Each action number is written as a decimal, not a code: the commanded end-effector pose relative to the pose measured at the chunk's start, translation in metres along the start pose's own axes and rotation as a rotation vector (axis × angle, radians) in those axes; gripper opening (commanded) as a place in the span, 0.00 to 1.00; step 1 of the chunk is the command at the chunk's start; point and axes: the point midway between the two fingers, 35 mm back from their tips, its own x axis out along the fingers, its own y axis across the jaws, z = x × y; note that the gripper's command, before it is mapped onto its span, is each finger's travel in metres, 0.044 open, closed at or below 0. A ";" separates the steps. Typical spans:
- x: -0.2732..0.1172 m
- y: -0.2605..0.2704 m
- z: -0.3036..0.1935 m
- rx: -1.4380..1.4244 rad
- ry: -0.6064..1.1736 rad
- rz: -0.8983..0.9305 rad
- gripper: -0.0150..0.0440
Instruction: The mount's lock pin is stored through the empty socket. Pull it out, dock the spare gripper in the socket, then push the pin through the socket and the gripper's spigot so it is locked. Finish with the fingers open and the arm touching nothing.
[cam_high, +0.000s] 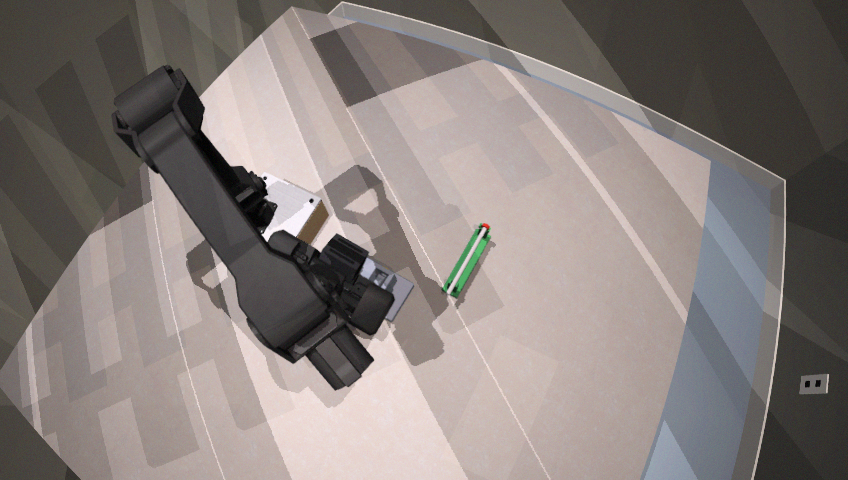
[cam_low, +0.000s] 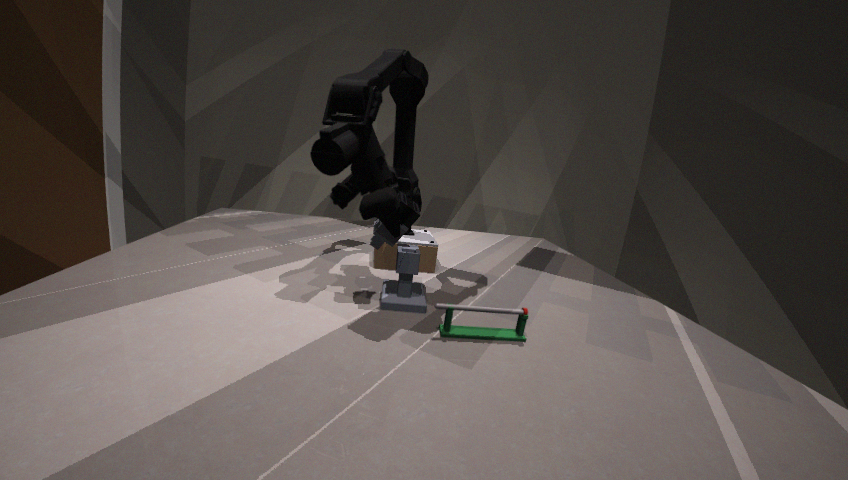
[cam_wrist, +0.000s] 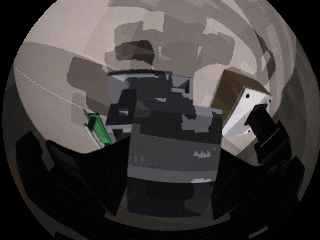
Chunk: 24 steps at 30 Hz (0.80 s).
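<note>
My gripper (cam_high: 355, 285) (cam_wrist: 172, 140) is shut on the grey spare gripper (cam_low: 379, 233) (cam_wrist: 175, 155), whose spigot with a cross hole points away from the fingers in the wrist view. The arm hides most of it in the top view. The grey mount (cam_high: 401, 294) (cam_low: 403, 302) (cam_wrist: 115, 90) stands upright; its socket (cam_low: 408, 260) shows no pin. The spare gripper is above and behind the socket in the exterior view, apart from it. The pale lock pin (cam_high: 467, 259) (cam_low: 482, 308) (cam_wrist: 91, 136) with a red end lies across the green rack's two posts.
The green rack (cam_high: 474, 261) (cam_low: 483, 333) (cam_wrist: 101, 131) stands close beside the mount. A brown box with a white top (cam_high: 297, 208) (cam_low: 386, 258) (cam_wrist: 227, 92) is at the arm's base, behind the mount. A low clear wall (cam_high: 595, 77) rims the table's far edge.
</note>
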 end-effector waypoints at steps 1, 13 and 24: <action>-0.006 0.003 -0.010 -0.024 0.093 0.023 0.25; -0.020 0.011 -0.030 -0.071 0.304 0.099 0.25; -0.040 0.022 -0.045 -0.103 0.484 0.202 0.25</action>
